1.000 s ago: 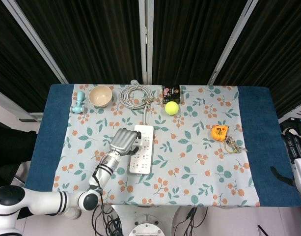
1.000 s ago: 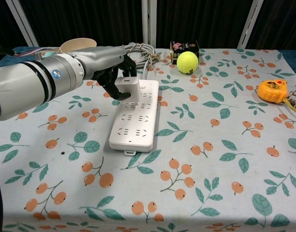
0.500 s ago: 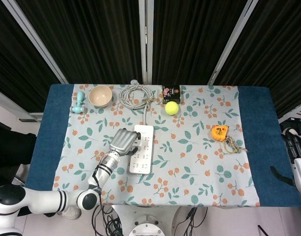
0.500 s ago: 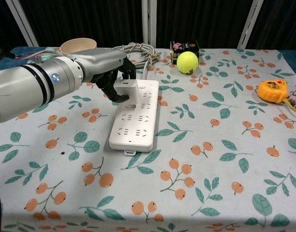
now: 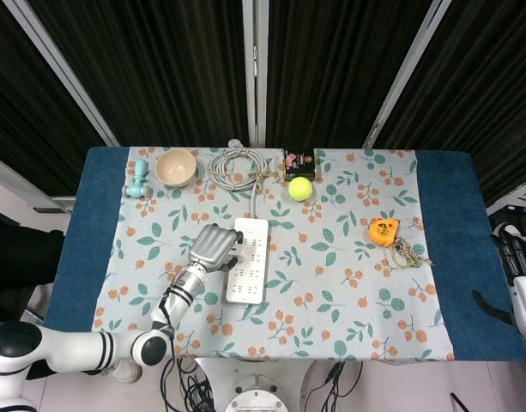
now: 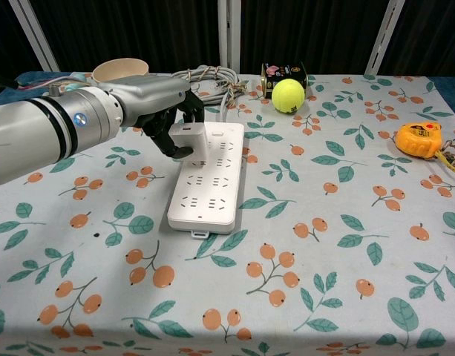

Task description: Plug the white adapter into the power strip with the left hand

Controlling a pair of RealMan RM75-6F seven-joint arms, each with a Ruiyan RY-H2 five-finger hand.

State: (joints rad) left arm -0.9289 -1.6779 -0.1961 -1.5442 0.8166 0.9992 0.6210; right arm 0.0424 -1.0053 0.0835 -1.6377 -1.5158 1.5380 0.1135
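My left hand [image 6: 164,111] [image 5: 213,247] grips the white adapter [image 6: 188,138] at the left edge of the white power strip [image 6: 212,182] [image 5: 250,275]. The adapter sits low over the strip's upper sockets, seemingly touching its top face. In the head view the adapter shows between the fingers. The strip lies lengthwise at the table's middle, its cable running back to a coiled bundle [image 5: 235,166]. My right hand [image 5: 520,266] hangs off the table's right edge, holding nothing, fingers extended and apart.
Along the back stand a beige bowl [image 5: 175,166], a teal object [image 5: 139,179], a dark box [image 5: 299,160] and a yellow-green tennis ball [image 5: 299,188]. An orange tape measure [image 5: 383,231] and a key bunch [image 5: 410,252] lie at the right.
My left hand has shifted the adapter slightly left and lower, from hovering tilted above the strip to sitting down against its upper sockets. The right hand has not moved.
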